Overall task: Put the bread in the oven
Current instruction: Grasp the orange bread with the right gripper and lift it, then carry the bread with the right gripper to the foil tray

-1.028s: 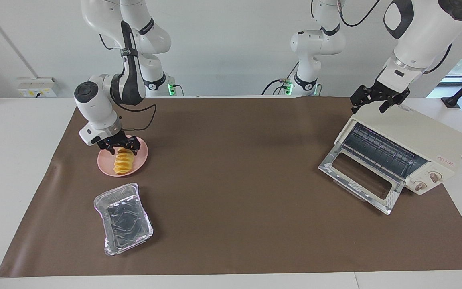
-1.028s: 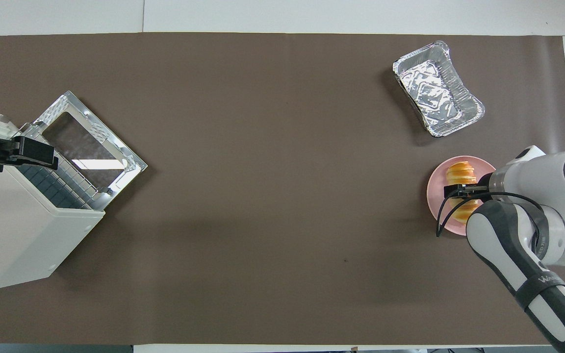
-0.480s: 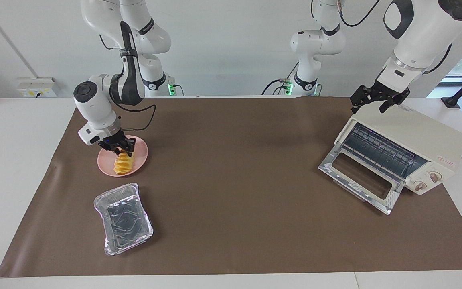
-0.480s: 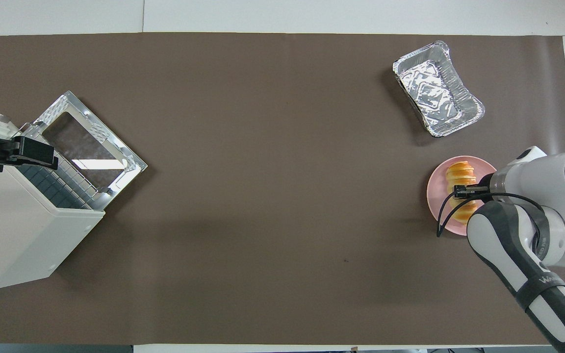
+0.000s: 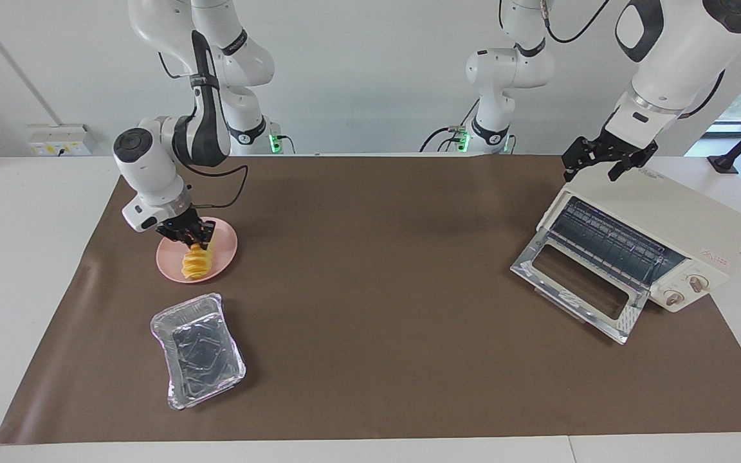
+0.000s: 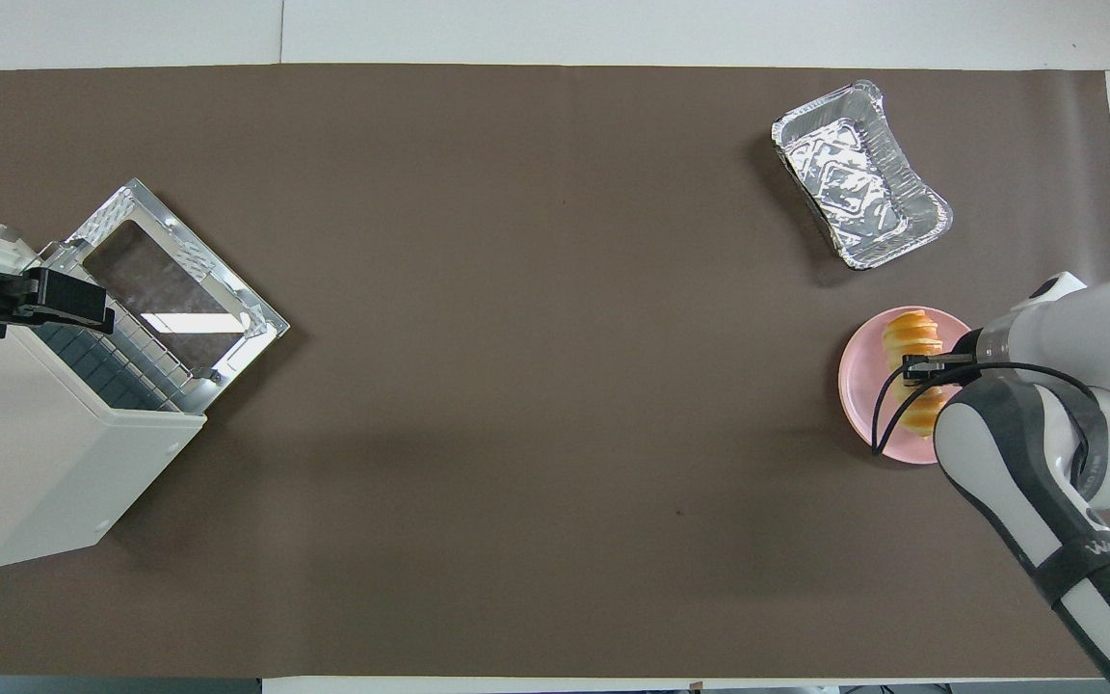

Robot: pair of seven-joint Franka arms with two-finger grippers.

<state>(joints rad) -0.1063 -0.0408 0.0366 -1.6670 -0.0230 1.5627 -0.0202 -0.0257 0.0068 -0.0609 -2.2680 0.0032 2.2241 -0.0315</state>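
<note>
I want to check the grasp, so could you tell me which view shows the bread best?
The facing view: the bread's near part shows clear on the pink plate, with the right gripper shut on its middle. The overhead view shows its length, but the gripper and cable cross it.

A: Where is the right tool (image 5: 194,239)?
B: Low, wrist bent down, fingers pinched in on something.
A: And the left tool (image 5: 604,162)?
B: Raised at its own end, fingers spread wide, waiting.
</note>
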